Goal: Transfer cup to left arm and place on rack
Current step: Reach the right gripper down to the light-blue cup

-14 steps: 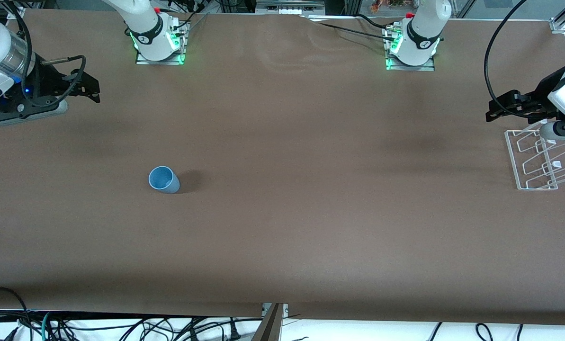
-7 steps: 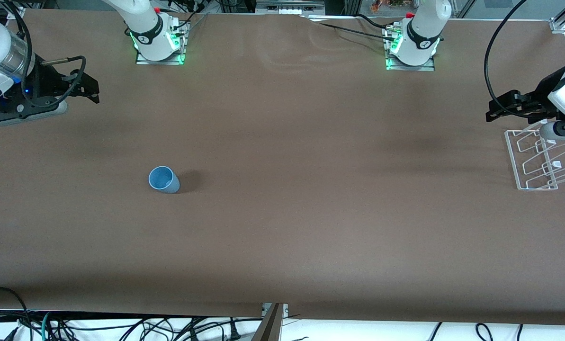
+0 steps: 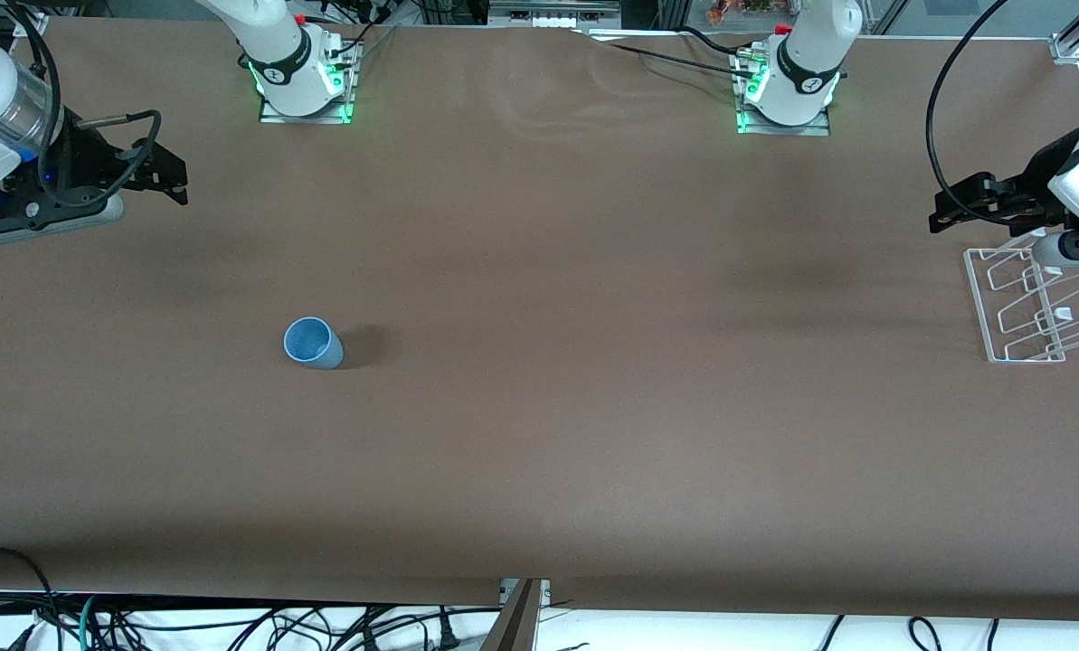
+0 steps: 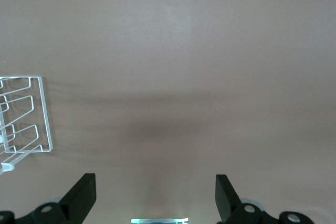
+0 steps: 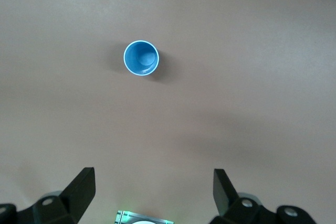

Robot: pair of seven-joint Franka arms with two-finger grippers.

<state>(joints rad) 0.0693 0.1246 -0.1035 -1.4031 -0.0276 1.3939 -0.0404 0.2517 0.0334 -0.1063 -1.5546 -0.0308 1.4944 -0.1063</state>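
Note:
The light-blue cup [image 3: 313, 344] stands upright on the brown table toward the right arm's end, its mouth facing up; the right wrist view shows it too, as cup [image 5: 141, 59], well clear of the fingers. My right gripper [image 3: 177, 174] hangs open and empty over the table's edge at that end, far from the cup; in its own view the right gripper [image 5: 153, 181] holds nothing. The white wire rack [image 3: 1027, 307] with its wooden rod sits at the left arm's end. My left gripper [image 3: 937, 212] waits open and empty beside the rack [image 4: 26, 114], as its own view of the left gripper [image 4: 155, 184] confirms.
Both arm bases, one [image 3: 304, 86] and the other [image 3: 783, 90], glow green along the table's edge farthest from the front camera. A black cable [image 3: 932, 108] loops above the left wrist. Loose cables [image 3: 231, 624] lie below the table's near edge.
My right hand has shifted very slightly over its end of the table. The cup, the rack and the left arm have not moved.

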